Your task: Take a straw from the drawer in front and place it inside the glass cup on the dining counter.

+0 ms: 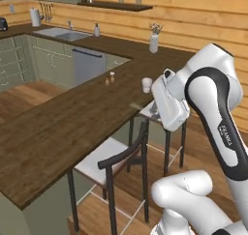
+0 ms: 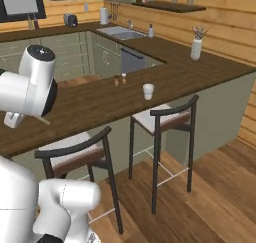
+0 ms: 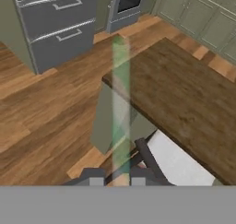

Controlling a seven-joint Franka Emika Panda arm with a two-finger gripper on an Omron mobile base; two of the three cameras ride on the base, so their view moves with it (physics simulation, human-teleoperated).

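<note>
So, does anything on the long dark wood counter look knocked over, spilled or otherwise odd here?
Nothing stands out. The small whitish translucent tumbler stands upright on the dark brown wood-grain counter, with two tiny shakers upright behind it.

Looking like a home kitchen: wood-plank walls backing dark worktops, a sink (image 1: 62, 34) sitting beside a paper towel roll, pale green cabinets (image 1: 14, 60) lining the floor. Serving as the eating spot, a long dining counter (image 1: 58, 132) with black stools (image 2: 162, 122) tucked along it.
</note>
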